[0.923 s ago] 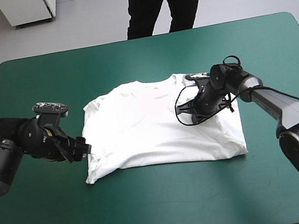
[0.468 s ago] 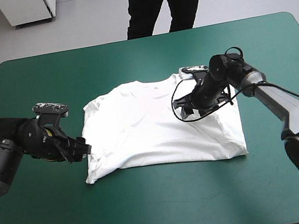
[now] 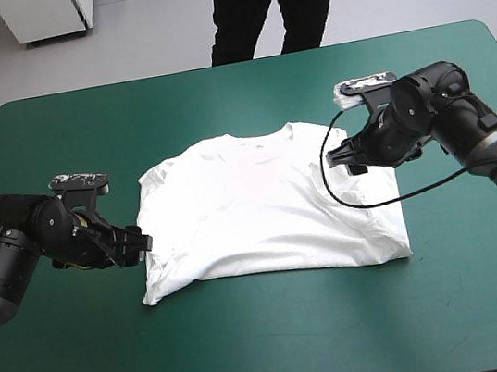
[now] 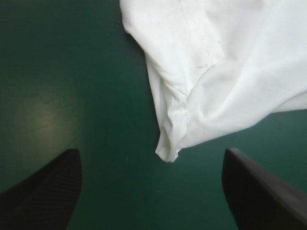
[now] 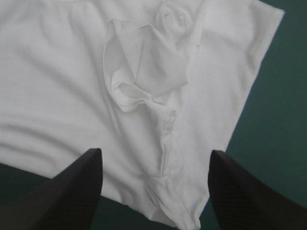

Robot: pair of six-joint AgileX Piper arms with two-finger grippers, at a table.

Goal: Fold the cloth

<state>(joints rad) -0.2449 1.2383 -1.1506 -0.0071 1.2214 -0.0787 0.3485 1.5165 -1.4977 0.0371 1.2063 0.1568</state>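
Backing off the T-shirt's (image 3: 253,213) middle, the right gripper (image 3: 339,155) now hangs above its right edge. On the table (image 3: 171,104) the T-shirt lies central, both sides apparently folded in, 1 rumpled; crosswise folds remain. Both grippers gape empty, the left gripper (image 3: 141,247) beside its left edge.

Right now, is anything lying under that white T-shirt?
The T-shirt lies flat on the teal-green cover, which shows all around it. What lies beneath is hidden by the cloth.
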